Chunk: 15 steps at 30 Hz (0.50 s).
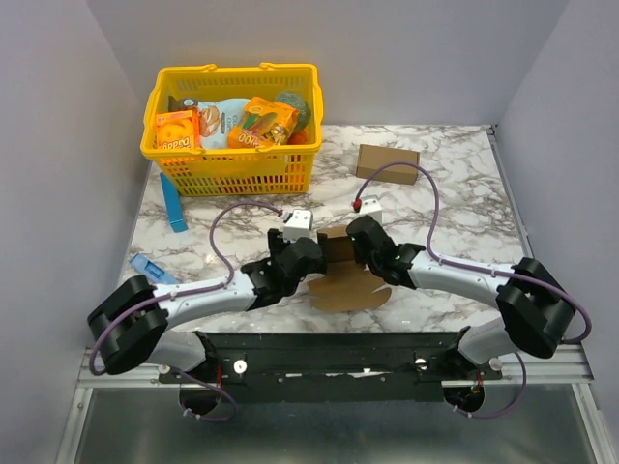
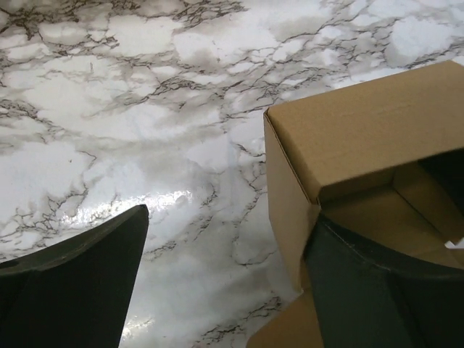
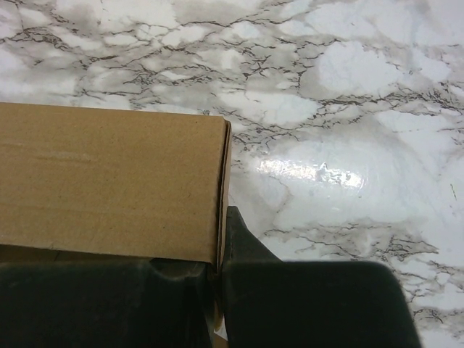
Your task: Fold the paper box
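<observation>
The paper box [image 1: 338, 253] is brown unprinted cardboard, partly raised, in the middle of the marble table. Its loose flaps [image 1: 350, 292] lie flat toward the near edge. My left gripper [image 1: 311, 255] is at the box's left side. In the left wrist view it [image 2: 225, 286] stands open; one finger [image 2: 377, 290] is inside the box [image 2: 362, 123], the other [image 2: 80, 290] stays far outside, and the side wall [image 2: 288, 210] lies between them untouched. My right gripper [image 1: 364, 246] is at the box's right side, shut [image 3: 221, 268] on the edge of the brown panel [image 3: 109, 188].
A yellow basket [image 1: 172, 159] at the back left holds orange snack boxes [image 1: 177, 130] and other packets. A longer brown carton [image 1: 387, 162] lies at the back right. Two blue items [image 1: 174, 203] [image 1: 150, 266] lie on the left of the table.
</observation>
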Available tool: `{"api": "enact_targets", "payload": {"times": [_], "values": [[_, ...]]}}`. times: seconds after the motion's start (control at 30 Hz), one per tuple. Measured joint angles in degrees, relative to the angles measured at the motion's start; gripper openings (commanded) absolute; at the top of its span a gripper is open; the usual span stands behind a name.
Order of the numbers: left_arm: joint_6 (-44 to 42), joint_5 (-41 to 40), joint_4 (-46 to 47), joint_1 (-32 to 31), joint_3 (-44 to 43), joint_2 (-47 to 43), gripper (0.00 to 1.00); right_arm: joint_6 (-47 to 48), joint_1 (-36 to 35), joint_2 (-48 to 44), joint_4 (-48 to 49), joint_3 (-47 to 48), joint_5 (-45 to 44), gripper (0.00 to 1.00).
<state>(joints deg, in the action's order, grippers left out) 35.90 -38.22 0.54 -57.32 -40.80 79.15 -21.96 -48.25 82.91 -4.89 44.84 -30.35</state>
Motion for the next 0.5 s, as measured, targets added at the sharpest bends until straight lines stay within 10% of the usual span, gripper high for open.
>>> {"api": "enact_targets", "payload": {"times": [0.5], "values": [[-7.4,19.4,4.7,6.0,9.2,-24.5,0.99,10.0,0.1,2.7,3.1,-0.6,11.4,0.01]]}}
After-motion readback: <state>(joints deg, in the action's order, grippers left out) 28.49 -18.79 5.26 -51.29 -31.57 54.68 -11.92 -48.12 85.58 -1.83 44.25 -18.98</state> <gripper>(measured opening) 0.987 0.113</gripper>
